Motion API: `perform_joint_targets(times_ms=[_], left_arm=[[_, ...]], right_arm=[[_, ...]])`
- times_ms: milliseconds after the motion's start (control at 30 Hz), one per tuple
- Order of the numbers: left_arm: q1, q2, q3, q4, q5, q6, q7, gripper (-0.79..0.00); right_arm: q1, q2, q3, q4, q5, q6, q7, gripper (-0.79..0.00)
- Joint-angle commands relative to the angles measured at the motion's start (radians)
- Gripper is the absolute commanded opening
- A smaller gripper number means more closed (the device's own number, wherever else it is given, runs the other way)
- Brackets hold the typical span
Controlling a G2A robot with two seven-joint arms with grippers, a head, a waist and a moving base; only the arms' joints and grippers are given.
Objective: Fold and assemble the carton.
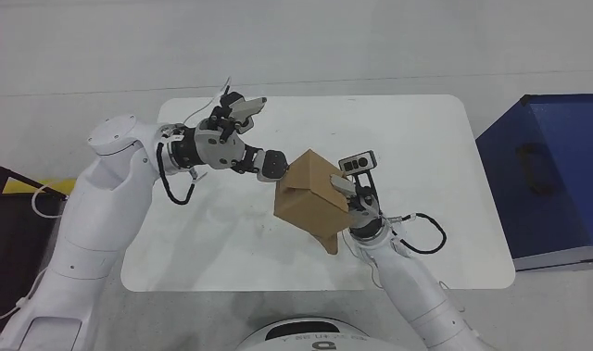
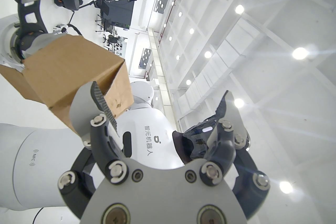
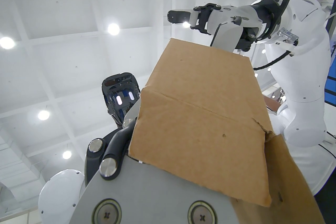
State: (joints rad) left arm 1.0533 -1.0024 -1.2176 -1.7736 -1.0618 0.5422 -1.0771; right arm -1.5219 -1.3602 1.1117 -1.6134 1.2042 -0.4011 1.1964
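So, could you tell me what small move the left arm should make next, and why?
Probably ease the left gripper back from the carton, jaws still open. The left jaws stand open and empty beside the carton, which the right gripper holds tilted above the table, one flap hanging loose.

I see glossy white arm shells point(image 1: 107, 198), black joints point(image 3: 260, 16), black cables point(image 3: 273, 61), screw-studded silver wrist plates point(image 2: 162, 198), and the left gripper point(image 2: 160, 90) with grey fingers point(image 2: 80, 104).

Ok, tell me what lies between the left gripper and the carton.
Nothing; the top view shows the left gripper close beside the carton, with no gap seen between them.
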Motion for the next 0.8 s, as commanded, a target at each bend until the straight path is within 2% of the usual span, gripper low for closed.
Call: perform_joint_targets(times_ms=[0, 400, 533, 767], left_arm=[[0.0, -0.001, 0.008, -0.005, 0.003, 0.003, -0.001, -0.009], [0.007, -0.002, 0.024, -0.029, 0.0, -0.004, 0.008, 0.0], [0.019, 0.005, -0.023, -0.026, 0.032, -0.027, 0.032, 0.0], [0.111, 0.046, -0.152, -0.084, 0.294, -0.056, 0.015, 0.0]], right_arm=[[0.001, -0.001, -0.002, 0.003, 0.002, -0.001, 0.0, -0.785], [-0.017, -0.007, 0.005, -0.002, 0.045, -0.006, 0.018, -0.785], [-0.021, -0.008, 0.016, 0.004, 0.072, -0.005, 0.038, -0.785], [-0.028, -0.008, 0.035, 0.016, 0.06, -0.009, 0.036, -0.785]])
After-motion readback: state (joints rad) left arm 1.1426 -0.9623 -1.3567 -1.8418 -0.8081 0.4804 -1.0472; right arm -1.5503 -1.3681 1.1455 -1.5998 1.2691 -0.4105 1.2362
